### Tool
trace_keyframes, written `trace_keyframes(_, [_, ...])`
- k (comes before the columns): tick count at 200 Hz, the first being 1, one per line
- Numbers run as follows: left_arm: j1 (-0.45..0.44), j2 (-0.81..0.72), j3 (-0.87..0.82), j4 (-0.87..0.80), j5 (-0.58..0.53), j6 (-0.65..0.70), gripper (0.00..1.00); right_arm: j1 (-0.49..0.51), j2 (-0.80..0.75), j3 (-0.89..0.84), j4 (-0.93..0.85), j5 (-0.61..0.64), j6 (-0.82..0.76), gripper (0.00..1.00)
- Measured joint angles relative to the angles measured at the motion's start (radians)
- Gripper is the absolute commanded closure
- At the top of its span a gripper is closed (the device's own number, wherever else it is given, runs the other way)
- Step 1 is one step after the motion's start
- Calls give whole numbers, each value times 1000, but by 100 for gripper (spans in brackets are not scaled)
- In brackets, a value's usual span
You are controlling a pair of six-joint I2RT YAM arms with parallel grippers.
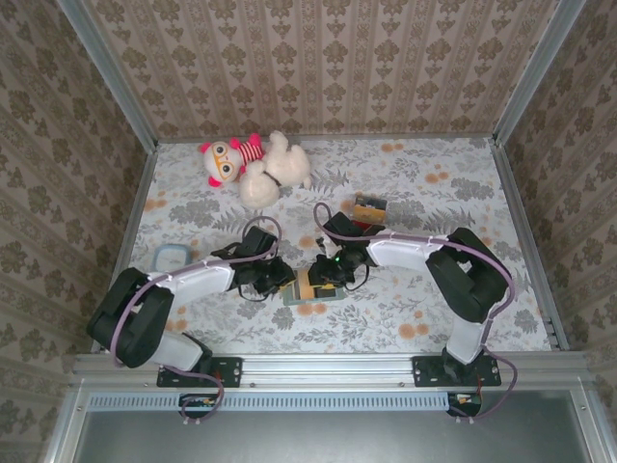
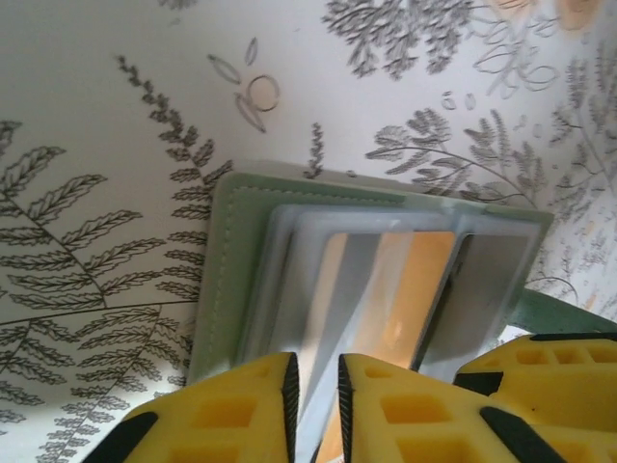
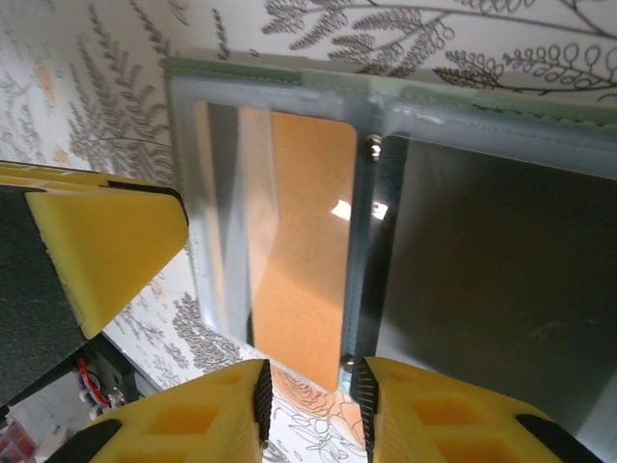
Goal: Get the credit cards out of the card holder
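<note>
Top external cam: both arms reach in from the near edge of the worktop (image 1: pixel 386 318) and meet just short of its centre. The left gripper (image 1: pixel 281 277) and right gripper (image 1: pixel 333 274) are nose to nose over the card holder (image 1: pixel 310 291). It lies flat and unfolded on the floral cloth w/ a tan strip showing. From that height the jaws can't be read.

Left wrist cam fills that in. Its yellow fingers (image 2: pixel 241 410) stand almost together, closing but not yet pinched, over one of the holder's clear plastic sleeves. The stitched grey-green cover is underneath, sleeves stacked on top, w/ a tan-yellow card (image 2: pixel 429 280) inside one. A yellow finger of the right gripper sits at lower right, touching or just beside the sleeve; can't tell which.

Right wrist cam adds the other half: a dark card (image 3: pixel 501 280) in the pocket beside the tan one, w/ two small rivets on the seam btwn them. The right gripper's tips are a narrow gap apart, w/ the sleeve's lower edge at that gap. Whether they actually nip it, can't tell.

Farther back on the top cam:
- A pale blue container (image 1: pixel 174 257) sits near the left edge.
- A small red box (image 1: pixel 369 209) is right of centre, well apart from the holder.
- A white-and-pink plush toy (image 1: pixel 255 166) lies near the far edge, left of centre.
</note>
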Motion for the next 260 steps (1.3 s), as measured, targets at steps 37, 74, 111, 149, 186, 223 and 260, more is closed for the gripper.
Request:
trace_keyframes(37, [0,10,0,2,0,-10,84,0,36,18,-1,-1,0,71])
trace_keyframes(74, [0,10,-2,2,0,-21,87,0,57,30,6,-23,0,72])
trace_keyframes(111, [0,10,-6,3,-1,-22,89,0,69,34,18,-45,0,74])
trace_keyframes(149, [0,10,-6,3,-1,-22,90,0,76,36,28,-52,0,78])
trace_keyframes(186, [0,10,-6,3,-1,-22,87,-1,76,36,34,-51,2,89])
trace_keyframes(223, [-1,10,0,-4,-1,-21,83,-3,66,36,18,-20,-11,94])
trace_keyframes(260, [-1,10,2,-14,-1,-21,83,-17,26,4,-1,23,-25,94])
